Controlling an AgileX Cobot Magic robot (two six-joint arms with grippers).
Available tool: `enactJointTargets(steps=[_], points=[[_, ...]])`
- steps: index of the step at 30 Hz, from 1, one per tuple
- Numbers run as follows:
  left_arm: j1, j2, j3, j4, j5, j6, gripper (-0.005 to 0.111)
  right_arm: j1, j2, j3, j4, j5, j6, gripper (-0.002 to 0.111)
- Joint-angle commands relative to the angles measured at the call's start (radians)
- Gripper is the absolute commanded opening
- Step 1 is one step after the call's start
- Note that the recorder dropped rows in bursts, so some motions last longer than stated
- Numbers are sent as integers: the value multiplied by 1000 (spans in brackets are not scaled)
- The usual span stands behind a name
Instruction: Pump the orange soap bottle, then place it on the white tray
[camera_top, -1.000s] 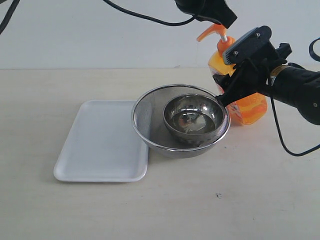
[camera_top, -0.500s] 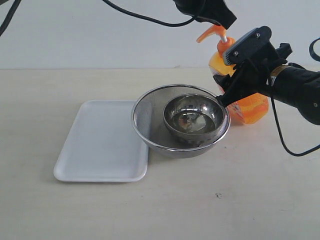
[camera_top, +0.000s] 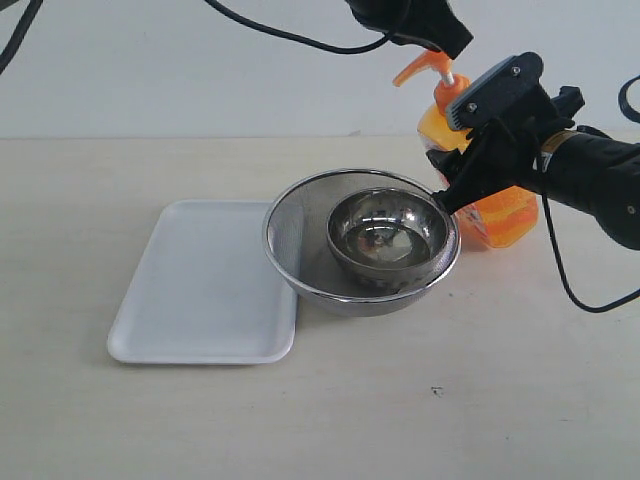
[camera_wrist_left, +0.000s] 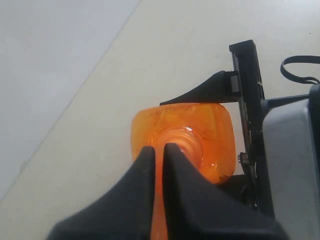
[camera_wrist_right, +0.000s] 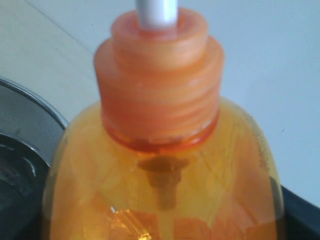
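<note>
Leaning left at far right, the translucent orange soap bottle (camera_top: 500, 215) is clamped by my right gripper (camera_top: 462, 195); my left gripper (camera_wrist_left: 157, 165), fingers (camera_wrist_left: 187, 190) pressed together, hangs above its orange pump head (camera_top: 425, 65). Leftward, past the metal mesh strainer (camera_top: 290, 250) cradling a steel bowl (camera_top: 390, 235), lies the empty shallow white rectangular tray (camera_top: 190, 300).

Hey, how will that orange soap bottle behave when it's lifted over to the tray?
The soap bottle is tall and flat-sided, so it probably tips easily if nudged near the top. Its glossy plastic sides may slip in the right end effector clamped around it. The translucent walls likely flex under a hard squeeze.
</note>
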Motion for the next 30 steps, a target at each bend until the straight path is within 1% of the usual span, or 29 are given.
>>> enactJointTargets(steps=[1, 22, 30], points=[[-3, 64, 29, 35, 102, -7, 5, 3, -17, -9, -14, -43, 36, 0], [-3, 61, 26, 35, 94, -7, 5, 3, -17, -9, -14, -43, 38, 0], [-3, -36, 26, 48, 26, -7, 5, 3, -17, -9, -14, -49, 41, 0]])
